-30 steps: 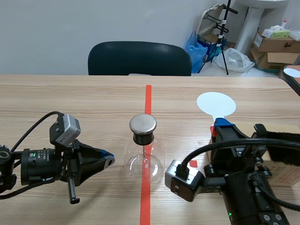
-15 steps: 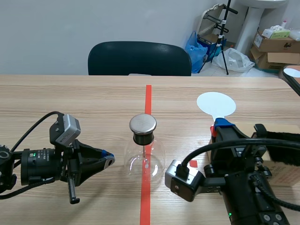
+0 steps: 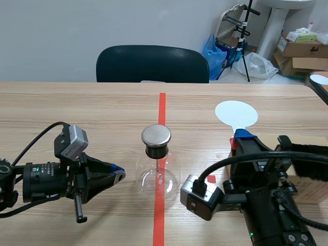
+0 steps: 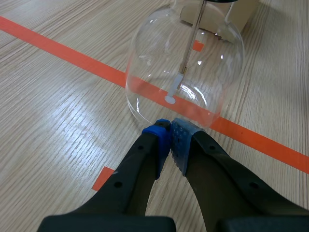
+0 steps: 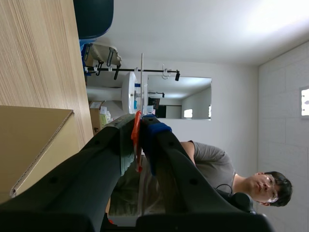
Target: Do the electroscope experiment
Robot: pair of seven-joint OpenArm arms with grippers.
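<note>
Two sets of jaws, both closed: my left jaws pinch nothing, tips just beside the glass electroscope [image 4: 183, 72] on the surface [image 3: 77, 113]; my right jaws grip the orange handle [image 5: 135, 129] of a white disc wand [image 3: 236, 114] (held up, well apart from the electroscope). Next, I judge, the disc must approach the metal cap [image 3: 156, 135] gently.

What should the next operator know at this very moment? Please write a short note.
Left gripper: shut on nothing, tips low at the base of the electroscope; contact unclear.
Right gripper: shut on the orange-red handle of the white paddle, held upright, right of the electroscope, apart from it.
Electroscope stands on the red tape line, metal cap on.
Done: paddle is in hand. Left: bring it to the cap.
</note>
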